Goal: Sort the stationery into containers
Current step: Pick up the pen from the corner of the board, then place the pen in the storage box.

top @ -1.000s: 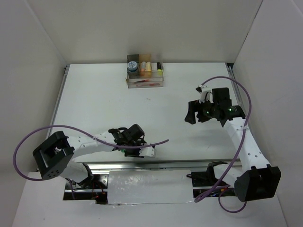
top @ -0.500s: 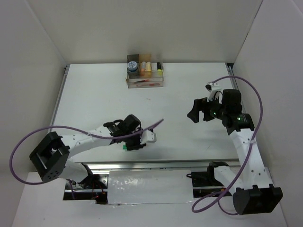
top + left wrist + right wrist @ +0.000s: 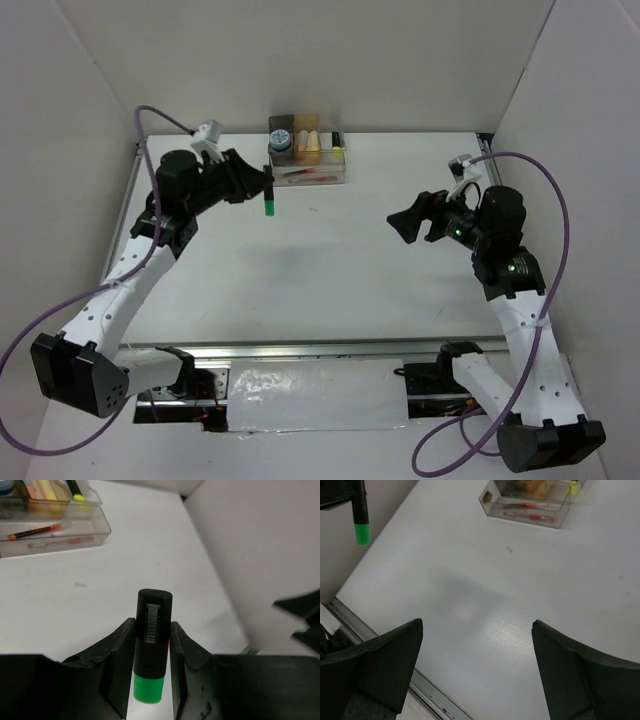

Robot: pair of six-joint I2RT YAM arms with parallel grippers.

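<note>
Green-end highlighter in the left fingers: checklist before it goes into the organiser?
1. Grip: ok. The left fingers clamp the black barrel of the highlighter, green end down.
2. Clear of the table: ok. It hangs in the air.
3. Over a compartment: not ok. It sits off the front left corner of the organiser, above bare table.
4. Right arm out of the way: ok. The right fingers are open, empty and far to the right.
5. Room in the rear compartments: cannot tell. They are cut off in the left wrist view and too small in the top view.
6. Front tray: ok. It holds only the red pens.
</note>
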